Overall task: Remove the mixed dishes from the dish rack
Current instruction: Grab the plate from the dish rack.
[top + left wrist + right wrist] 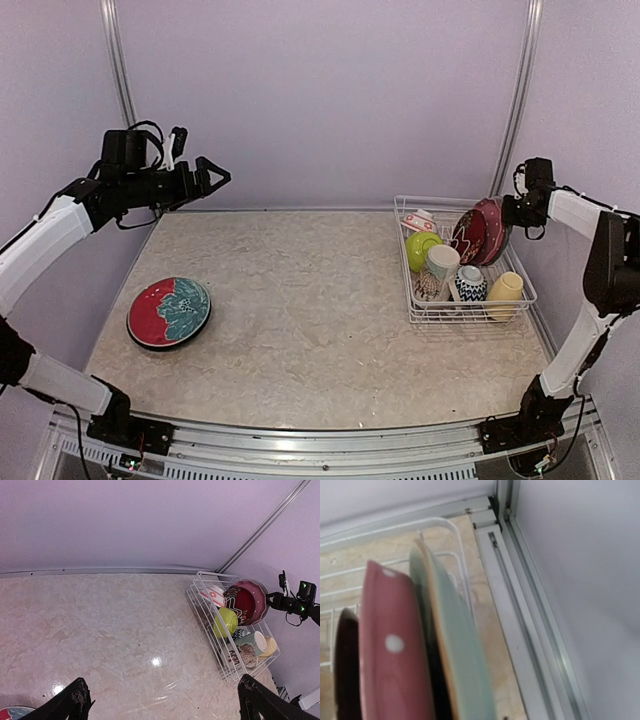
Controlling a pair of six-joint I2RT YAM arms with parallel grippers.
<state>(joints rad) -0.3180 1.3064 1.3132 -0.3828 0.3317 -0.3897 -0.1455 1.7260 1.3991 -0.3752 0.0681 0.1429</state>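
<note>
Plates (483, 232) stand on edge in the rack (470, 318), rims up for grabbing, right at the right gripper (512, 210); whether it pinches one cannot be told. Mugs (505, 293) and bowls (422, 250) sit below it. Far to its left, the left gripper (213, 175) hangs spread and empty, with a red-teal plate (169, 311) lying below.

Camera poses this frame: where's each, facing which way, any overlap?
Top external: above and behind the robot, looking down on the table; left arm holds the left gripper raised, right arm has the right gripper at the dish rack.
Left wrist: raised at the table's left, facing across to the rack; its open fingers frame the bottom edge.
Right wrist: close above the rack's far end, facing the edge of the red dotted plate; own fingers not clearly seen.
Shared: top and left wrist both show rack and right gripper.
</note>
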